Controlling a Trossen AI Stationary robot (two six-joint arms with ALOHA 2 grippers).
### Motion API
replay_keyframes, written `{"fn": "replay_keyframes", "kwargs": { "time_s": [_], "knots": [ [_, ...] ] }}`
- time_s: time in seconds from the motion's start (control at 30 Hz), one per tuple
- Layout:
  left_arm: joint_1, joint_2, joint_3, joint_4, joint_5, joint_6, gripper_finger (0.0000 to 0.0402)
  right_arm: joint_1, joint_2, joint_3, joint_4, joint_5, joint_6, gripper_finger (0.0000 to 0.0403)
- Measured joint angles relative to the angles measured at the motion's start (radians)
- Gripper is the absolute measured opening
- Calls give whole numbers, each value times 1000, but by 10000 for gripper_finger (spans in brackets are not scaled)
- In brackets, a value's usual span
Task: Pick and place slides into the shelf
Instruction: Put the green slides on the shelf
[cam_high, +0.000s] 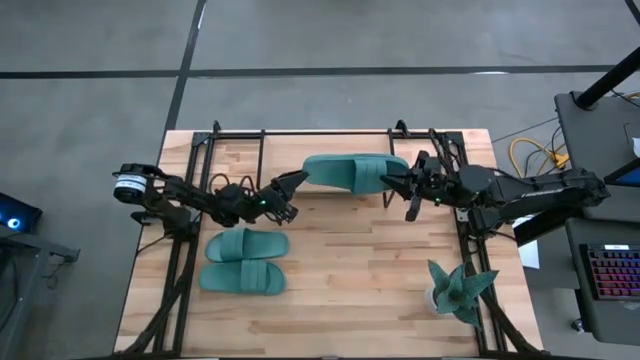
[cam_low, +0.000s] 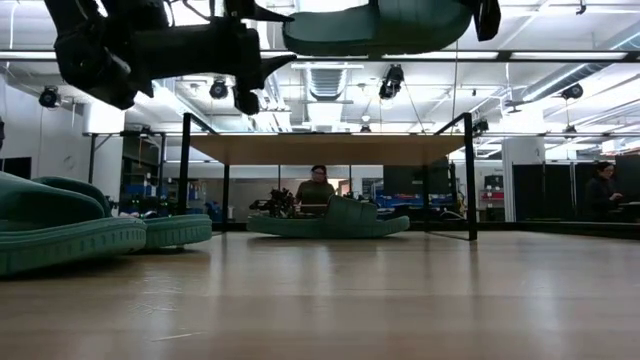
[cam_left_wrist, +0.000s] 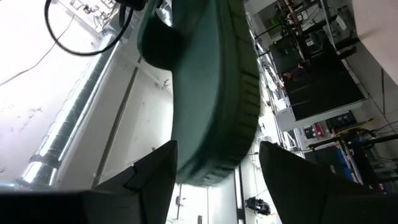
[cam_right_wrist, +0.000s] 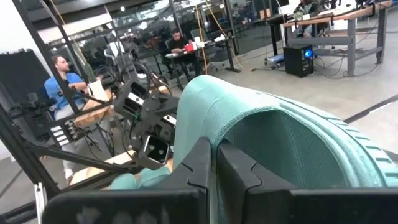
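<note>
One slide (cam_low: 325, 222) under shelf (cam_low: 325, 150) — low view only

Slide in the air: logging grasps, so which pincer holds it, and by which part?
The right pincer is shut on the lifted slide, at its strap end. The left pincer is open around its other end.

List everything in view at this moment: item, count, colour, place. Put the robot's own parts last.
Held slide: one, teal-green, in the air between both grippers, over the table's far middle.
Slides on the table: two, teal-green, side by side on the left part of the tabletop.
Slide under the shelf: one, teal-green, seen in the low view.
Shelf: one, light-wood top on black legs, at the far end.
Plant: one, teal, spiky, near right corner.
Table: one, light wood.
People: several, seated in the room behind.
Left gripper: dark, open, at the held slide's left end.
Right gripper: dark, shut on the strap of the held slide.
</note>
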Motion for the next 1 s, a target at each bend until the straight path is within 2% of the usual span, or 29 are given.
{"fn": "replay_keyframes", "kwargs": {
  "time_s": [0.27,0.47,0.63,0.77,0.9,1.0],
  "knots": [
    [0,0,52,-124,3,-39,212,0,22,0,7,1,2,8],
    [0,0,54,-134,2,-134,212,0,7,0,9,8,-1,9],
    [0,0,78,-177,7,-137,201,0,16,0,11,6,-1,9],
    [0,0,97,-208,7,-147,159,0,15,0,10,6,-9,9],
    [0,0,108,-212,-7,-291,90,-1,12,0,15,11,-17,8],
    [-2,0,122,-218,-57,-394,42,-1,12,1,16,20,-17,9]
  ]
}}
